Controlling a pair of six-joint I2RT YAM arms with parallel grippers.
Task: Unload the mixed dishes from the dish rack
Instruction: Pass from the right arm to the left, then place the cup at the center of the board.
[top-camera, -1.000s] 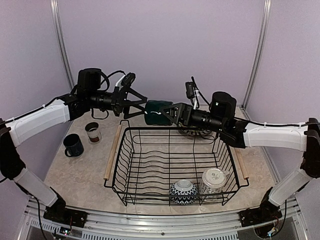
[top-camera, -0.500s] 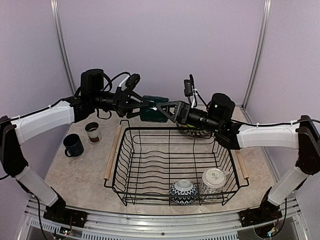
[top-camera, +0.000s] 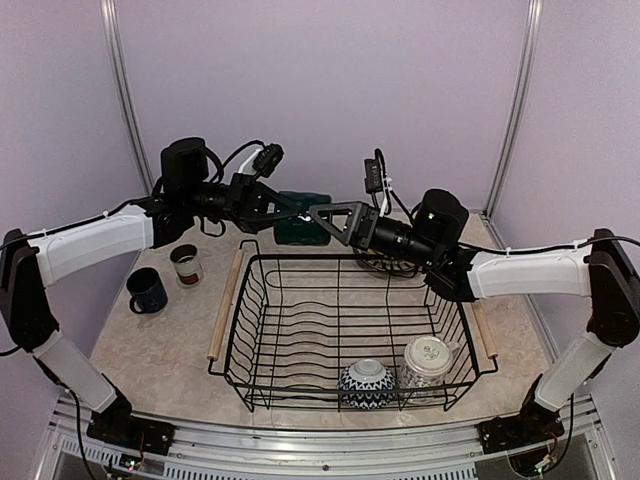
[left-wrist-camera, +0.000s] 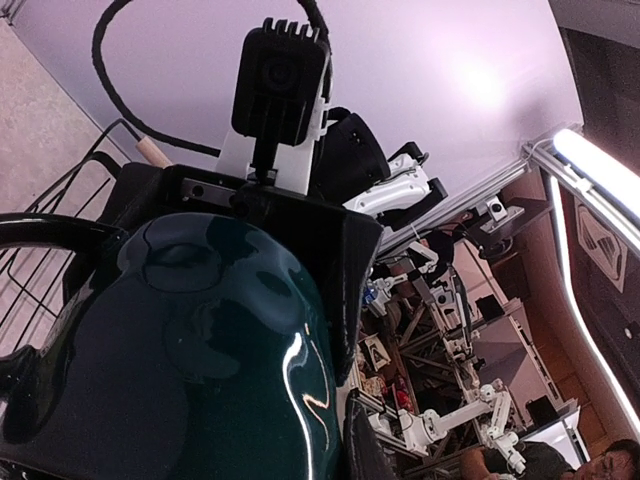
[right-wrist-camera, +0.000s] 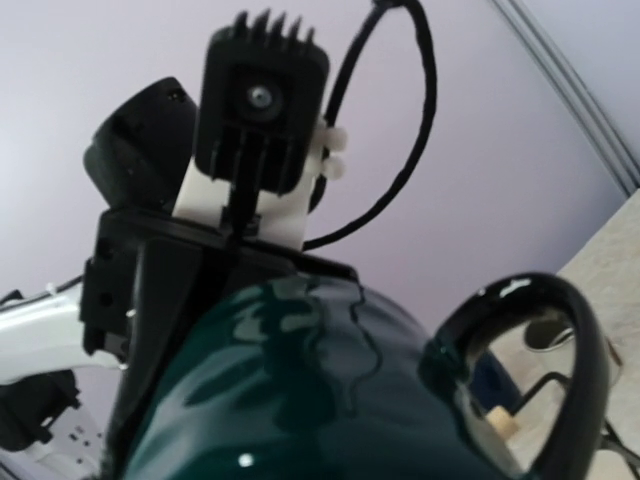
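The teal mug (top-camera: 302, 219) has a smooth, glossy glaze with bright reflections. The dish rack (top-camera: 345, 257) is thin black metal wire, with handles (top-camera: 225, 303) of pale, matt wood. Under the rack, the table (top-camera: 160, 350) looks like matt, marbled beige stone.

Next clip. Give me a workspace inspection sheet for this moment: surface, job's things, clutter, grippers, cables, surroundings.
Surface: beige marbled tabletop.
Job's things: dish rack holds a patterned bowl and a white cup at its near right. A dark blue mug and a brown-lined cup stand left of it. The teal mug is in the air over its far edge.
Clutter: a dark basket behind the rack, at its far right.
Grippers: left gripper and right gripper are both closed on the teal mug.
Cables: black cable loops at both wrists, above the rack.
Surroundings: lilac walls, metal uprights.
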